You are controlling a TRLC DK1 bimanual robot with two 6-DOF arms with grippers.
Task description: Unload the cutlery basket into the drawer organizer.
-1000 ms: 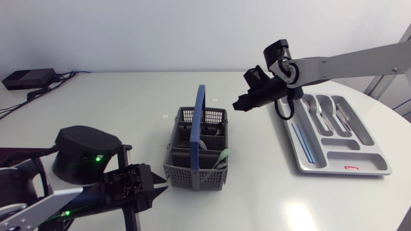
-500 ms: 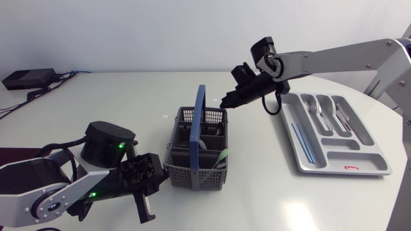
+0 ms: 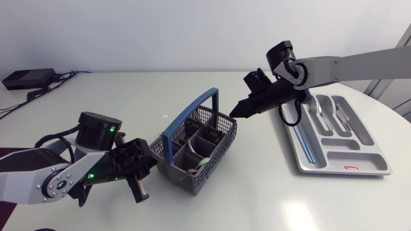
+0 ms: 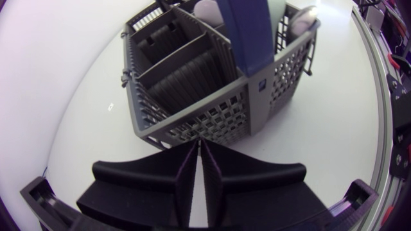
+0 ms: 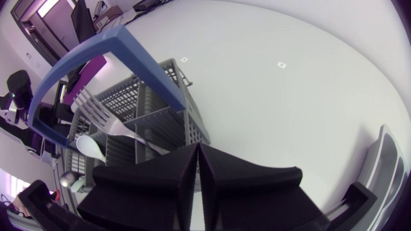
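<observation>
table: one, white, rounded (image 3: 128,90), carrying everything below
arms: two; left arm (image 3: 51,179) comes in low from its side, right arm (image 3: 350,64) reaches in past the organizer toward the basket
drawer organizer: one, grey tray (image 3: 380,165) on the right side of the table, well apart from the basket, several compartments
cutlery basket: one, grey mesh (image 3: 215,162), mid-table between the two grippers, turned corner-on to the table edge, split into several cells
handle: one, blue hoop (image 3: 183,122) standing up over the basket's middle
black box: one (image 3: 26,78), far back corner on the left side, cables attached
left gripper: one (image 3: 149,162), fingers pressed together with only a thin slit, nothing between them; tips right at the basket's near wall, can't tell if they touch it
right gripper: one (image 3: 236,112), fingers closed together too, holding nothing, hanging just beside the basket's far corner rim
organizer cutlery: about three silver pieces (image 3: 324,110) in the long back compartments, kinds hard to tell
basket cutlery: one fork (image 5: 103,119) tines up, one spoon (image 5: 88,146) beside it, both under the handle; more pieces deeper in, count unclear
</observation>
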